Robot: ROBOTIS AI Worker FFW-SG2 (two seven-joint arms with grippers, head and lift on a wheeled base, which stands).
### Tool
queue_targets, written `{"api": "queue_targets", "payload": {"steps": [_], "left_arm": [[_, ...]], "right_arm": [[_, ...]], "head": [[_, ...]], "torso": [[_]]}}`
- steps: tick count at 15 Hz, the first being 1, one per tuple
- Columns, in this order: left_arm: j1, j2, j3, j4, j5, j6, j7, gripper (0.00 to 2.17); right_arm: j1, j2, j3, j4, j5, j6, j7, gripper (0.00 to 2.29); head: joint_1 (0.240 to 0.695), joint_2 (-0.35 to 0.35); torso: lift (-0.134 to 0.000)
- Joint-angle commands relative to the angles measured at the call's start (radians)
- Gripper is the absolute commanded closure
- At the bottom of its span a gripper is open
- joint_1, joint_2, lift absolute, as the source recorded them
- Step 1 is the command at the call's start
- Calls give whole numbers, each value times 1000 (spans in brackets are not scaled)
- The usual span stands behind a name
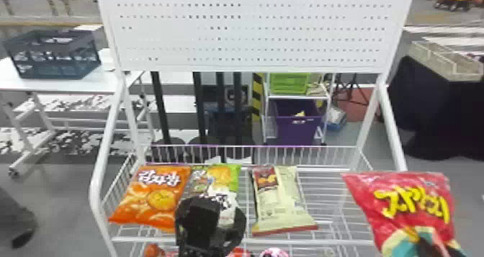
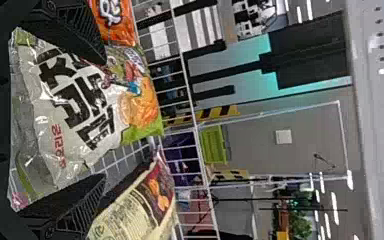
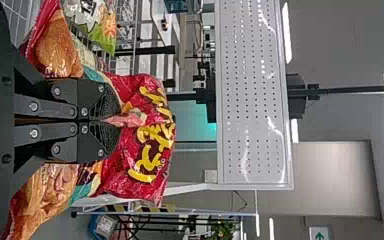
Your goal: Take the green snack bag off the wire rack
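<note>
While the wire rack (image 1: 306, 242) carries it, the green snack bag (image 2: 45, 100) runs lengthwise away from the robot, with the orange bag (image 1: 155, 202) just left and the pale bag (image 1: 284, 206) near its right, so side room looks tight. The left gripper (image 2: 104, 120), the nearer one, has its fingers apart, astride the green bag; the right gripper (image 3: 117, 120) is clamped on a red bag (image 3: 152, 135).

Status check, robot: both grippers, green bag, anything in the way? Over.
Left gripper: jaws apart, either side of green snack bag. Right gripper: shut on red bag. Green snack bag on wire rack, orange bag close alongside.
</note>
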Motion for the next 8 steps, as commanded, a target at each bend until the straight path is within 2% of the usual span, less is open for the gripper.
{"api": "queue_targets", "payload": {"steps": [1,2,8], "left_arm": [[-58,-22,-2,90,39,2,0,90],[-74,-37,0,129,52,-17,-4,90],[-148,-48,0,207,99,-17,-27,137]], "right_arm": [[0,0,3,-1,3,0,0,2179],[2,0,3,-1,3,0,0,2179],[6,0,1,1,6,0,0,2179]], "head": [[499,0],[499,0],[499,0]], "torso": [[0],[0],[0]]}}
